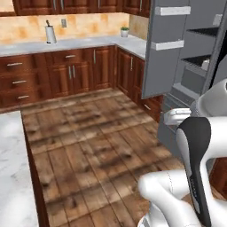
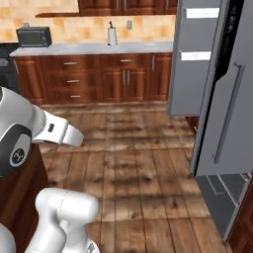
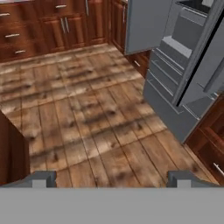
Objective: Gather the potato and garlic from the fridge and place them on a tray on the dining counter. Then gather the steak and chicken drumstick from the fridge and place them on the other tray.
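The grey fridge (image 1: 195,66) stands with both doors swung open, also seen from the other side (image 2: 217,99) and in the hand view (image 3: 175,83), with drawers at its bottom. A small off-white lump (image 1: 205,64) on a middle shelf may be the garlic. My gripper (image 3: 112,180) hangs over the wood floor, left of the fridge. It is open, with nothing between its fingertips (image 3: 41,179). A corner of the marble dining counter (image 1: 11,173) shows at the lower left. The potato, steak, chicken drumstick and trays are out of view.
The open left fridge door (image 1: 162,53) juts out over the floor, and the right door (image 2: 225,108) stands close to the base. Wall cabinets (image 1: 66,75) line the back, with a paper towel holder (image 1: 50,33) and a plant (image 1: 125,31) on the counter below. A microwave (image 2: 33,36) sits at the left.
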